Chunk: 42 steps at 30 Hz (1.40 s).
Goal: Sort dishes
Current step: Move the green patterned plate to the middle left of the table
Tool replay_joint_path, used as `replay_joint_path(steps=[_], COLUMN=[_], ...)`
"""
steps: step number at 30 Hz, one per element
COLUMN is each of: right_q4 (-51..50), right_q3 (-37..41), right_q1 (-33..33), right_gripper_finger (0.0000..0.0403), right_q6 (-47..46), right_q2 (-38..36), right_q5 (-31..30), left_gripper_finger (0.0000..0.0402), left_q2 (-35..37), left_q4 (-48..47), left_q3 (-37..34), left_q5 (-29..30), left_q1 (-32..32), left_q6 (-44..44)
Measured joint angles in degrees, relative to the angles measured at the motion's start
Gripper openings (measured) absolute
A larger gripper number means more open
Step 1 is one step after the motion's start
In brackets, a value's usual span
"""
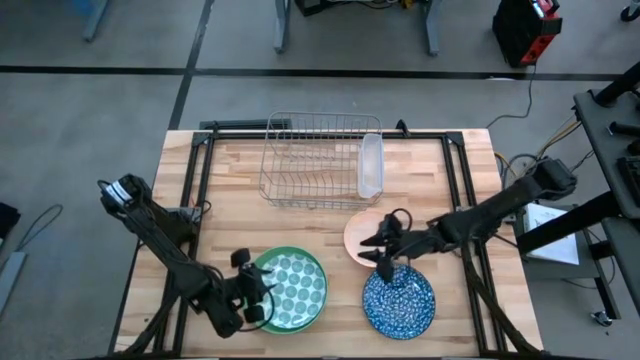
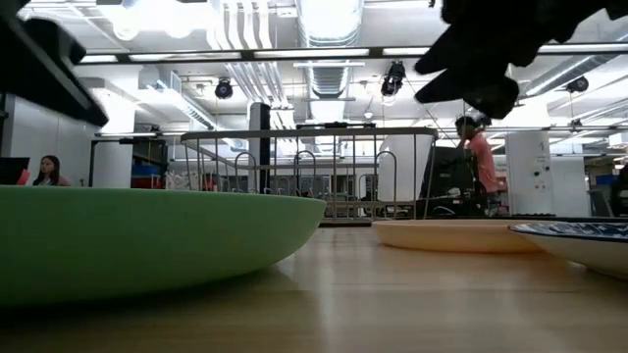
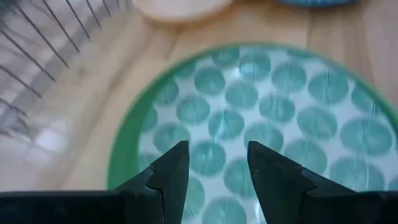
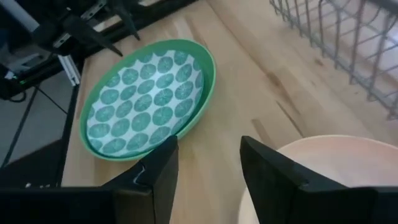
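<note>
A green-rimmed plate with green dots point(image 1: 292, 284) on its white centre lies at the near middle of the table. My left gripper point(image 1: 260, 292) stands open over its left side, and the open fingers point(image 3: 217, 155) show above the dots without touching. A peach-pink bowl point(image 1: 362, 236) sits on the table right of centre. A blue speckled plate point(image 1: 398, 302) lies just in front of it. My right gripper point(image 1: 386, 250) hovers open above the bowl's near edge point(image 4: 336, 174), its fingers point(image 4: 208, 149) holding nothing.
A silver wire rack point(image 1: 318, 160) stands at the far middle with a clear plastic tray point(image 1: 371, 165) upright in its right end. Bare wood lies between the rack and the plates. Dark frame rails point(image 1: 200, 190) run along the table's left and right sides.
</note>
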State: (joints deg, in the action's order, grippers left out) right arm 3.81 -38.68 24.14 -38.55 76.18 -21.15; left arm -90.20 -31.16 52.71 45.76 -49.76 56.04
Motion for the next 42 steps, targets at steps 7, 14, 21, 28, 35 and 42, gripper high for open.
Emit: replay_joint_path(steps=[7,14,21,28,35,42], right_q4=[-0.56,-9.01,-12.86,-12.59,-12.57,-12.55], right_q3=[-8.17,-17.06,-22.55,-24.83,-24.44,-24.26], right_q1=[-0.23,-1.61,-3.18,-3.93,-4.52,-4.70], right_gripper_finger=[0.0147,0.0166,0.0188,0.0201,0.0203,0.0206], right_q6=[-1.54,-4.59,-4.46,-3.82,-3.80,-3.76], right_q2=[12.66,20.76,26.39,29.92,30.43,30.38], right_q5=[0.17,0.62,2.32,3.78,5.03,5.05], left_gripper_finger=[0.0154,0.0154,0.0154,0.0154,0.0154,0.0154], left_q2=[-3.76,-8.69,-12.18,-12.37,-10.94,-9.48], left_q4=[-0.13,0.04,0.99,1.47,0.54,-12.76], left_q3=[-0.02,-0.02,0.18,-0.18,2.52,7.71], left_q5=[-5.50,-9.52,-8.09,-4.77,0.40,-2.90], left_q1=[0.00,-0.43,-0.48,-0.47,-1.04,-2.14], left_q6=[5.70,12.61,14.04,14.08,10.09,13.72])
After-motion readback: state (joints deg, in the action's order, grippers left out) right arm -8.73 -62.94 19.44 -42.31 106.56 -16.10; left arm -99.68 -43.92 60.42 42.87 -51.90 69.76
